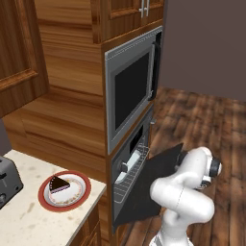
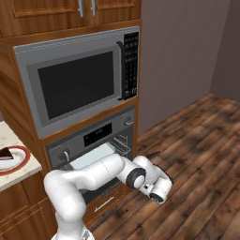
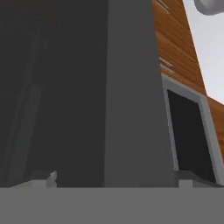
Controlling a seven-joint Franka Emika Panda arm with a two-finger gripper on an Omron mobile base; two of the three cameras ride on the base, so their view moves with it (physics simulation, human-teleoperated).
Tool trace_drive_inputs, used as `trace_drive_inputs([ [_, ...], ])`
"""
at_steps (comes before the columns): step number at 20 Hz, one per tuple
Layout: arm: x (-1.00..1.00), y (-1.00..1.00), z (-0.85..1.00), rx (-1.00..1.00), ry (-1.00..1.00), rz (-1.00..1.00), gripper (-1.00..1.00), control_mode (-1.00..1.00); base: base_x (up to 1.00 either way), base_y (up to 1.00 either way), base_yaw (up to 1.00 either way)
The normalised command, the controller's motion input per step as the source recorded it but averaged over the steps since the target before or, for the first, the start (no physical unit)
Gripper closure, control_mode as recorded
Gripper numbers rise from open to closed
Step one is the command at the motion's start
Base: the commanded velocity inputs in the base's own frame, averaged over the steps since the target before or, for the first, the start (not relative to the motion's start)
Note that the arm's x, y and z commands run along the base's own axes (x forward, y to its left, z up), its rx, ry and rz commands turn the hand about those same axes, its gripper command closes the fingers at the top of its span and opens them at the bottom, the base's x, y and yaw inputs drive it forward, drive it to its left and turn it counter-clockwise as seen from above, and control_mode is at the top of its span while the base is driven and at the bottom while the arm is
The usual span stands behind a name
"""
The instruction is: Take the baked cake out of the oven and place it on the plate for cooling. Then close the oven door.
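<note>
- I see one baked cake (image 1: 59, 184) on the single plate (image 1: 79, 198) at the worktop (image 1: 29, 221) edge.
- Oven (image 1: 126, 169) door (image 1: 161, 180) partly down; my hand (image 3: 116, 177) spread, empty.

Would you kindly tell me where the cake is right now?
The cake sits on the plate on the counter, at the lower left of the left base view, between the toaster and the oven.

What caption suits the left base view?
Cake rests on plate; robot arm reaches under the half-open oven door.
</note>
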Motion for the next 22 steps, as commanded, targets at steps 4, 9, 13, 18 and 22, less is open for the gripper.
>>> trace_drive_inputs([
  [4, 0.0, 1.0, 0.07, -0.13, -0.23, -0.14, -1.0, -1.0, 0.0, 0.0, 0.0],
  [9, 0.0, 1.0, 0.05, -0.13, -0.22, -0.17, -1.0, -1.0, 0.0, 0.0, 0.0],
  [13, 0.02, 1.0, 0.02, -0.13, -0.2, -0.18, -1.0, -1.0, 0.0, 0.0, 0.0],
  [18, 0.05, 1.0, 0.01, -0.13, -0.2, -0.19, -1.0, -1.0, 0.0, 0.0, 0.0],
  [22, 0.08, 1.0, 0.0, -0.14, -0.19, -0.19, -1.0, -1.0, 0.0, 0.0, 0.0],
])
